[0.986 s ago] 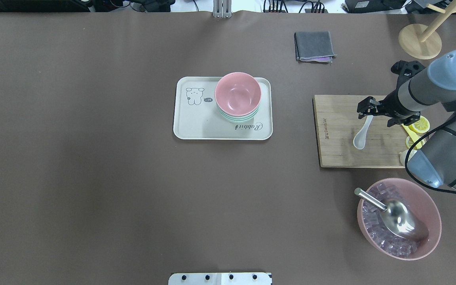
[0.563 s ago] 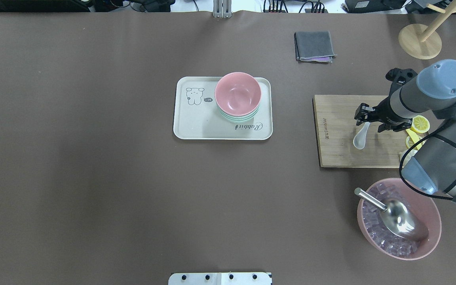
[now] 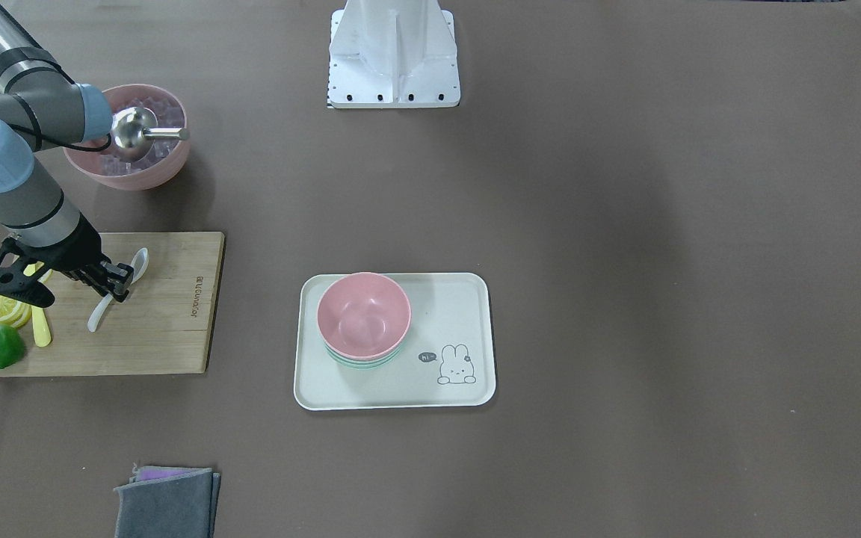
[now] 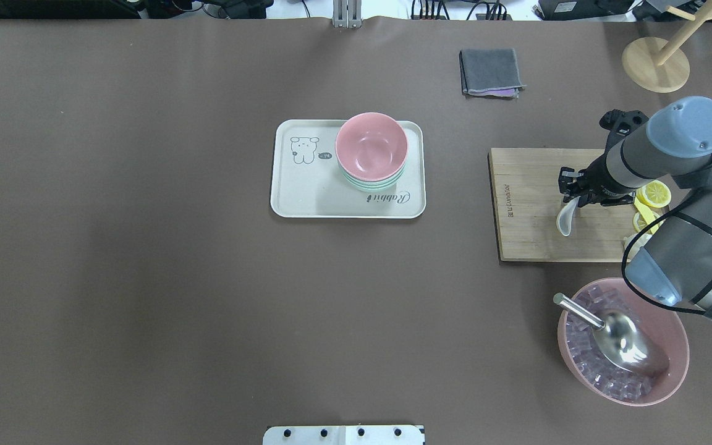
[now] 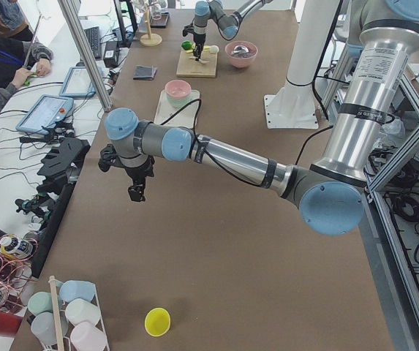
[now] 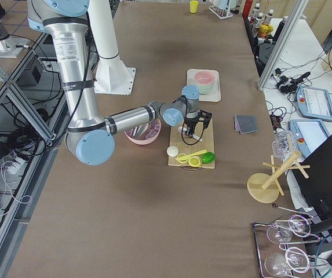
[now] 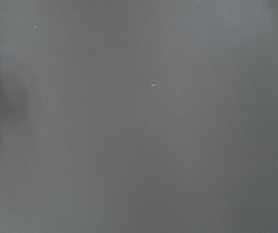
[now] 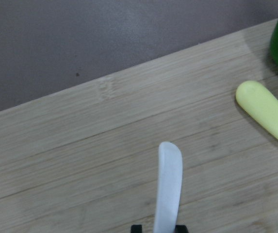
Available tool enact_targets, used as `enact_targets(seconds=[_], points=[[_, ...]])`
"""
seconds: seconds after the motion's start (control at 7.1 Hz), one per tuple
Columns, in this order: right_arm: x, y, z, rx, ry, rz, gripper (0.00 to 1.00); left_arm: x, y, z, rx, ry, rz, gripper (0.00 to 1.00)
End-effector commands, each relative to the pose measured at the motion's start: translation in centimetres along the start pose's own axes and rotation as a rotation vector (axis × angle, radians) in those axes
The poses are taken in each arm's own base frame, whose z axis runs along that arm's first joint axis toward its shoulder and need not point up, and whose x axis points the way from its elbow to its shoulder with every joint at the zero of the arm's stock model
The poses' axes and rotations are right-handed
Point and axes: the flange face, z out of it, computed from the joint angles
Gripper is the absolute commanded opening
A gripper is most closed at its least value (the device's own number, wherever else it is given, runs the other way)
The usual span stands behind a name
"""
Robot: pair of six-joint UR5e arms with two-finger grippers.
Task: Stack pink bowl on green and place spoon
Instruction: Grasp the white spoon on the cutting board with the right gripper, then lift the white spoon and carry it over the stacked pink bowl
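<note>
Item one: pink bowl, nested upright in the green bowl, of which I see only the rim edges below it; the pair stands on a cream tray printed with a rabbit, in the half of the tray on the robot's right. Item two: white spoon, over the wooden cutting board on the robot's right and well apart from the tray. Its handle runs between the fingers of the right gripper, which are closing on it near mid-length. The wrist view has the handle rising from between two black fingertips over the board's grain. Whether the spoon's bowl end touches the board I cannot tell. Also on the board, at its outer end: lemon slices, a lime and a yellow utensil, all clear of the white spoon. Nearer the robot's base than the board: a large pink bowl of ice cubes with a metal scoop lying in it, handle tilted up over the rim. On the far side of the table: a folded grey cloth and a wooden stand. Left gripper — seen only from the table's end, hanging over bare table well away from the tray; I cannot tell how its fingers are set, and its own camera shows plain brown surface.
</note>
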Motion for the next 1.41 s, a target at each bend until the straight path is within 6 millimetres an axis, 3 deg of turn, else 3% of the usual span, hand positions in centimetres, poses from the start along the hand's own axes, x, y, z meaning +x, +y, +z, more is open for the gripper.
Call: enact_targets(seconds=[0.0, 0.28, 0.42, 0.7, 0.99, 1.27], points=[[-0.1, 0.0, 0.0, -0.001, -0.001, -0.004, 0.27, 0.0, 0.0, 0.0, 0.000, 0.000, 0.001, 0.99], [-1.0, 0.0, -0.6, 0.001, -0.011, -0.018, 0.00, -0.1, 0.1, 0.1, -0.001, 0.000, -0.004, 0.99], [-1.5, -0.3, -1.3, 0.008, -0.024, -0.022, 0.00, -0.2, 0.2, 0.2, -0.002, 0.000, -0.002, 0.99], [-7.9, -1.3, -4.3, 0.028, -0.086, -0.048, 0.00, -0.2, 0.2, 0.2, -0.003, 0.000, -0.003, 0.99], [-18.1, -1.1, -8.7, -0.001, -0.012, -0.009, 0.00, -0.2, 0.2, 0.2, -0.003, 0.001, -0.004, 0.99], [-24.4, -0.1, -10.6, -0.004, -0.038, 0.031, 0.00, -0.3, 0.3, 0.3, -0.005, 0.001, -0.005, 0.99]])
